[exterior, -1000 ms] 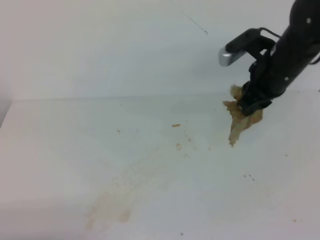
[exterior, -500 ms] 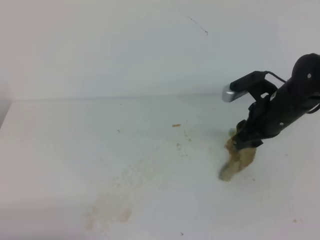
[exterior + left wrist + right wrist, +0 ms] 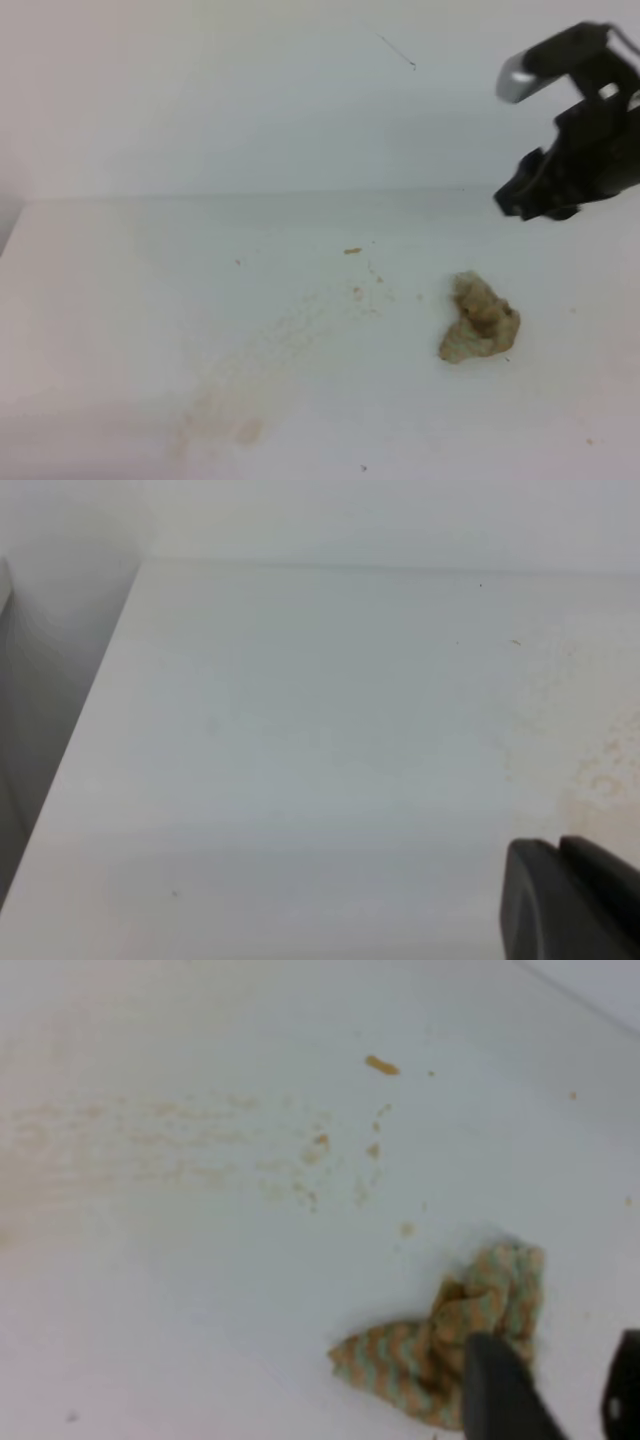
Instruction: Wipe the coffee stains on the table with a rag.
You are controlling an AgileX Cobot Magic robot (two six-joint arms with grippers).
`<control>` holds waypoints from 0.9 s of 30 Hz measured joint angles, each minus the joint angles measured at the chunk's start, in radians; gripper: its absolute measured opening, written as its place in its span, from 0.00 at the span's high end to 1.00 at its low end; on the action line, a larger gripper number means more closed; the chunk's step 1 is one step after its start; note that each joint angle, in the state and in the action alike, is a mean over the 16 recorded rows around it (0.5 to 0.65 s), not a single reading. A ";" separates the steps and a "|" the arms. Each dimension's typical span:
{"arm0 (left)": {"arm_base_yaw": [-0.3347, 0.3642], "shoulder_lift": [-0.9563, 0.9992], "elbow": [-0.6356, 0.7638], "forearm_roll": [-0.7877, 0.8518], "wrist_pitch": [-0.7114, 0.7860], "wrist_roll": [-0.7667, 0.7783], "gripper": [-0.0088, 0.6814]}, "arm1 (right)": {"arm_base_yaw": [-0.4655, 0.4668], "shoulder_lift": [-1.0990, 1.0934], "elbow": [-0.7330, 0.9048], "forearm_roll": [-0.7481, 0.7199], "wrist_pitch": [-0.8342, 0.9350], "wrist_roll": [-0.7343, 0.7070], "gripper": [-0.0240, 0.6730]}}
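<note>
- My right pincer (image 3: 535,198) hangs in the air above the table (image 3: 120,300), up and to the right of the rag (image 3: 479,318), with clear space between us.
- From my right wrist camera I see two dark fingers (image 3: 500,1385) at the bottom edge, set apart with bare table and a bit of rag showing between them; nothing is held. The fingers spread wide, and the rag lies loose on the table.
- The rag sits crumpled on the right half of the table. Up close it shows a tan and pale green zigzag weave; from the high view it is only a lumpy brownish wad.
- The stains (image 3: 235,410) spread as a faint tan smear toward the front left, with small crumbs (image 3: 352,251) scattered between smear and rag. The wrist view shows the smear as long pale streaks (image 3: 150,1150).
- My left pincer (image 3: 570,900) shows only as a dark blurred corner in its own camera; I cannot tell how it stands. The high view does not catch it.
- I can read no brand, label or writing anywhere.
- My right arm is cut off by the frame's right edge, and the silver-tipped camera (image 3: 525,72) on it is blurred.
</note>
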 joint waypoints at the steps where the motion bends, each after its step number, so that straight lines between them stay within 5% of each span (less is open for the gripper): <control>1: 0.000 0.000 0.000 0.000 0.000 0.000 0.99 | 0.000 -0.036 0.001 0.003 0.018 0.003 0.55; 10: 0.000 0.000 0.000 0.000 0.000 0.000 0.99 | 0.000 -0.425 0.097 0.024 0.146 0.091 0.91; 27: 0.000 0.000 0.000 0.000 0.000 0.000 0.99 | 0.000 -1.120 0.645 -0.110 -0.178 0.406 0.96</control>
